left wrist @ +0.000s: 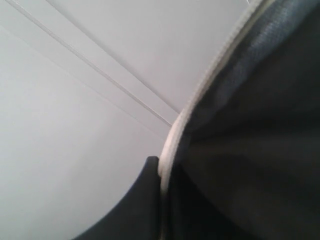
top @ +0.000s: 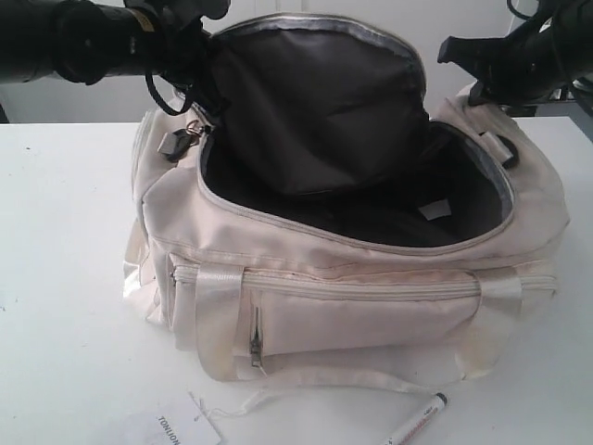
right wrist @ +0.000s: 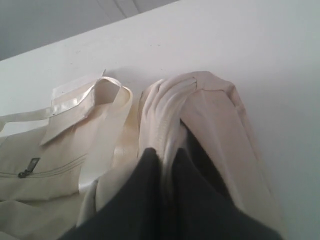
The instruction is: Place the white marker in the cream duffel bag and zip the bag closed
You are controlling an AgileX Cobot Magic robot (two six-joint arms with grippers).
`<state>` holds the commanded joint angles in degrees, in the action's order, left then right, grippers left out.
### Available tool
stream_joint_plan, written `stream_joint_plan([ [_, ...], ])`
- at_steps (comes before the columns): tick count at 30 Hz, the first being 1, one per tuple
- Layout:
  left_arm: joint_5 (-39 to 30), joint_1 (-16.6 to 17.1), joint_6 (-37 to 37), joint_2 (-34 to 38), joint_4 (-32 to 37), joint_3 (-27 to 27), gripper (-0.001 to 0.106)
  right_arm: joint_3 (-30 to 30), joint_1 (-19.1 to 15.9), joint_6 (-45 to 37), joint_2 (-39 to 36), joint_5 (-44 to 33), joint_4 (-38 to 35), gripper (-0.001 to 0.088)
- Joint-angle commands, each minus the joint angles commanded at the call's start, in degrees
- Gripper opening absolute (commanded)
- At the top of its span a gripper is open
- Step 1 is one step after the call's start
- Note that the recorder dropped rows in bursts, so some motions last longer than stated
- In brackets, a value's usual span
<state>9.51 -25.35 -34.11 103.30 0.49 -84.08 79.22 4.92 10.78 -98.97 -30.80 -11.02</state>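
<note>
The black left tool (top: 206, 93) is clamped on the left end of the raised flap of the large, soft cream duffel bag (top: 352, 306). In the left wrist view one dark finger (left wrist: 145, 200) presses on the ribbed cream zip tape (left wrist: 200, 95). The other finger is lost against the dark woven lining. Just below this tool a metal zip pull with a ring (top: 181, 139) hangs from the bag's rim.

From the left tool the flap stands up and arches towards the right tool, showing its smooth dark lining (top: 315, 102). The mouth between the two tools gapes wide. Inside it only that lining and a small pale sewn label (top: 431, 211) show.

On the bag's front, away from both tools, are shiny webbing handles (top: 218, 306) and a long zipped pocket (top: 371, 289).

On the matt white worktop (top: 65, 232), across the bag from the left tool, lies a flat white paper tag with black letters (top: 181, 428). The slim white marker with a dark cap (top: 419, 420) lies on the worktop outside the bag, across it from the right tool and well apart from both.

The black right tool (right wrist: 166, 160) is closed narrowly on a bunched fold of cream cloth at the bag's right end.
</note>
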Motion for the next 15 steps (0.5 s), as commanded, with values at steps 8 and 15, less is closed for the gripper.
stream_joint_plan([
  [8,-0.1,0.0,-0.4,0.0,0.0,0.0,0.0,0.0,0.0,0.0,-0.3,-2.0,0.0,0.0273],
  [15,-0.1,0.0,-0.4,0.0,0.0,0.0,0.0,0.0,0.0,2.6,1.8,-4.8,0.5,0.0437],
])
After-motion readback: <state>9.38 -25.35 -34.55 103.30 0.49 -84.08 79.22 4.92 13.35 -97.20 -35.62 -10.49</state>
